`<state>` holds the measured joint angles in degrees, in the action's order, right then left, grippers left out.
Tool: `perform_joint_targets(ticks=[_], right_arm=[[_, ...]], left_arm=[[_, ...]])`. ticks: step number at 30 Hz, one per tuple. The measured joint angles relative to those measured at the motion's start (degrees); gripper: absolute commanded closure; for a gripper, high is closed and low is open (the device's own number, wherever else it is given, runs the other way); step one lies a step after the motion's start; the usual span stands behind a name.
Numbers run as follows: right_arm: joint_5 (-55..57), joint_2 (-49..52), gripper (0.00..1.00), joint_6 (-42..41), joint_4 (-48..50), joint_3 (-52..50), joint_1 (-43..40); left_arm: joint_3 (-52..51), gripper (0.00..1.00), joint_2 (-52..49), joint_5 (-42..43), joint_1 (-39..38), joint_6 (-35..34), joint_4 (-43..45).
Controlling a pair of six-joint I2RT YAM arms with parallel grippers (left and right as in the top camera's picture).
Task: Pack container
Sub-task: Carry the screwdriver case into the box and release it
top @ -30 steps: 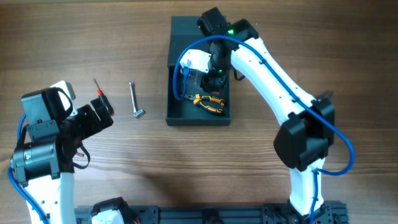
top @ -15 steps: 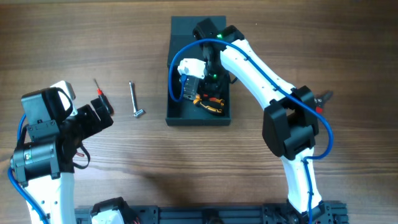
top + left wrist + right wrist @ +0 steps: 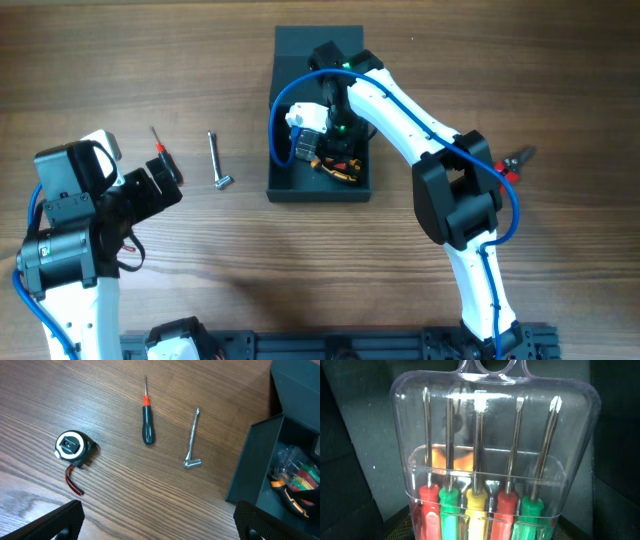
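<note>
The container (image 3: 288,178) is a dark teal-black box in the middle of the table, its flap lid (image 3: 300,42) lying open at the far side. My right gripper (image 3: 312,138) is down inside it, shut on a clear plastic case of several coloured screwdrivers (image 3: 485,460). The case fills the right wrist view, with the box's dark wall (image 3: 350,435) behind it. Orange-handled pliers (image 3: 337,168) lie in the box. My left gripper (image 3: 160,185) hangs open over bare wood at the left, its fingers (image 3: 50,522) wide apart with nothing between them.
Left of the box lie a silver wrench (image 3: 216,160) and a red-and-black screwdriver (image 3: 158,148). A black tape measure (image 3: 72,447) sits further left in the left wrist view. The box's near corner (image 3: 250,470) shows there too.
My right arm has moved down and pushed the screwdriver case deeper into the box. The left arm and the loose tools have not moved.
</note>
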<state>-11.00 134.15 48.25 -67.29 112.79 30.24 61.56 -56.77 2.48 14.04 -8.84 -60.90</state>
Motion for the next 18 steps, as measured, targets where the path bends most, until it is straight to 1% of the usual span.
perform_joint_targets(ticks=[5, 8, 10, 11, 12, 13, 14, 15, 16, 17, 18], right_arm=[[-0.15, 0.00, 0.46, -1.75, 0.07, 0.00, 0.00], [-0.15, 0.00, 0.44, -3.02, 0.04, 0.00, 0.00], [-0.15, 0.00, 0.39, -4.20, 0.00, 0.00, 0.00], [-0.15, 0.00, 0.38, -4.74, -0.02, 0.00, 0.00], [-0.15, 0.00, 0.31, -5.33, -0.02, 0.00, 0.00], [-0.15, 0.00, 0.21, -5.92, 0.00, 0.00, 0.00], [-0.15, 0.00, 0.16, -6.38, -0.07, 0.00, 0.00], [-0.15, 0.00, 0.15, -6.58, -0.24, 0.00, 0.00], [-0.15, 0.00, 0.11, -6.80, -0.44, 0.00, 0.00], [-0.24, 0.00, 0.05, -7.21, -0.57, 0.00, 0.00], [-0.33, 0.00, 0.01, -7.39, -0.72, 0.00, 0.00]], left_arm=[[0.02, 0.00, 0.00, 0.00, 0.00, 0.00, 0.00], [0.00, 0.00, 0.00, 0.00, 0.00, 0.00, 0.00], [0.00, 0.00, 0.00, 0.00, 0.00, 0.00, 0.00], [0.02, 0.00, 0.00, 0.00, 0.00, 0.00, 0.00], [0.02, 0.00, 0.00, 0.00, 0.00, 0.00, 0.00], [0.02, 0.00, 0.00, 0.00, 0.00, 0.00, 0.00], [0.00, 0.00, 0.00, 0.00, 0.00, 0.00, 0.00], [0.00, 0.00, 0.00, 0.00, 0.00, 0.00, 0.00], [0.00, 0.00, 0.00, 0.00, 0.00, 0.00, 0.00], [0.00, 0.00, 0.00, 0.00, 0.00, 0.00, 0.00], [0.00, 0.00, 0.00, 0.00, 0.00, 0.00, 0.00]])
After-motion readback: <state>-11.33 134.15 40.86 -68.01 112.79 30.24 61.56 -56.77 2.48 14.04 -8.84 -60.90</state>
